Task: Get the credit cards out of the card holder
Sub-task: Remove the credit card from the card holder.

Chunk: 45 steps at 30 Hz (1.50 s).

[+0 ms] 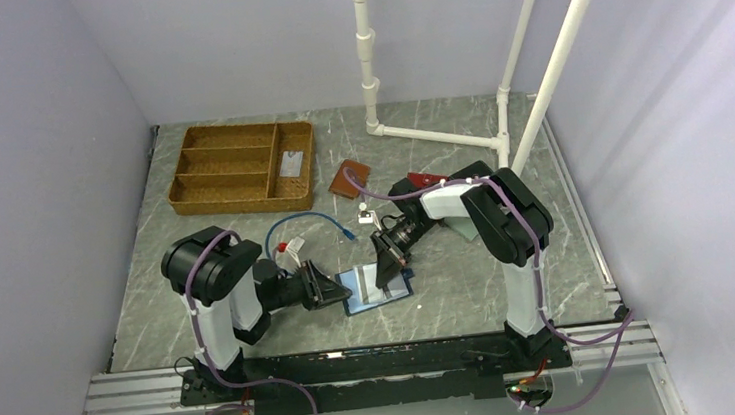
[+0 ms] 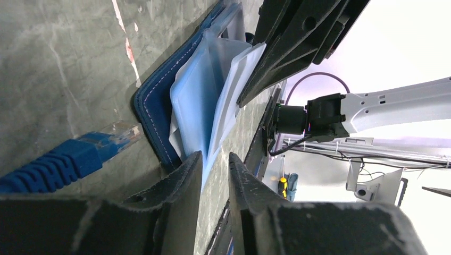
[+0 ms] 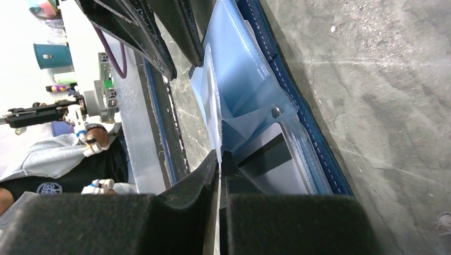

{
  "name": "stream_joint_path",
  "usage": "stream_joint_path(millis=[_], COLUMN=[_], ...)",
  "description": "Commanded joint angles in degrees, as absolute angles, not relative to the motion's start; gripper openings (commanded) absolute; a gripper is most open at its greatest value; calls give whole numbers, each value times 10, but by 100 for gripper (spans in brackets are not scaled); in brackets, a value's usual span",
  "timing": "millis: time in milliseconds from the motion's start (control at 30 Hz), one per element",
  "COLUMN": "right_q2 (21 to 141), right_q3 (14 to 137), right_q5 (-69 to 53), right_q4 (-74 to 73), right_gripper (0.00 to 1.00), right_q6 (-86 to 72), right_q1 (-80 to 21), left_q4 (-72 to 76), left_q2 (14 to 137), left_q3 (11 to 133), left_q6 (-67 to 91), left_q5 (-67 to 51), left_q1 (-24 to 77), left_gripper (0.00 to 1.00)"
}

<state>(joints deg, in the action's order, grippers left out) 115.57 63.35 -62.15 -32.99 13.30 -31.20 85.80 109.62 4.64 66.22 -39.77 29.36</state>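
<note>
The navy blue card holder (image 1: 379,289) lies open on the table between both arms, its glossy light blue inside up (image 2: 194,106) (image 3: 250,79). My right gripper (image 1: 389,266) (image 3: 219,155) is shut on a thin pale plastic leaf (image 3: 211,101) of the holder's inside and holds it up on edge; that leaf (image 2: 234,90) stands above the holder in the left wrist view. A pale credit card with a dark stripe (image 3: 271,159) lies in a clear pocket beside my right fingers. My left gripper (image 1: 336,293) (image 2: 215,155) sits at the holder's left edge, jaws a little apart and empty.
A wicker tray (image 1: 239,166) at the back left holds one pale card (image 1: 289,164). A tan-brown wallet (image 1: 349,179) and a red wallet (image 1: 426,178) lie behind. A blue network cable (image 1: 310,223) (image 2: 69,159) curls beside the left gripper. White pipes (image 1: 438,136) stand at the back.
</note>
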Motion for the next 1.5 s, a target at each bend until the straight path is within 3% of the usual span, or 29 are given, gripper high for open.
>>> stream_joint_path(millis=[0, 533, 633, 733, 1100, 1467], right_q2=[1161, 1164, 1164, 1164, 1164, 1166], right_q3=[645, 650, 650, 651, 651, 651], right_q5=[-629, -642, -640, -636, -631, -632], right_q4=[-340, -348, -347, -348, -350, -351], right_gripper=[6, 6, 6, 7, 15, 11], right_q6=[151, 157, 156, 155, 155, 153], right_q1=[-313, -325, -325, -324, -322, -316], left_q4=[889, 863, 856, 861, 869, 889], left_q2=[1100, 1128, 1126, 1125, 1124, 1141], left_q3=[57, 97, 101, 100, 82, 75], left_q6=[659, 657, 655, 656, 654, 657], left_q5=[-397, -379, -380, -382, -370, -367], left_q1=[299, 321, 325, 325, 324, 323], left_gripper=[31, 31, 21, 0, 0, 0])
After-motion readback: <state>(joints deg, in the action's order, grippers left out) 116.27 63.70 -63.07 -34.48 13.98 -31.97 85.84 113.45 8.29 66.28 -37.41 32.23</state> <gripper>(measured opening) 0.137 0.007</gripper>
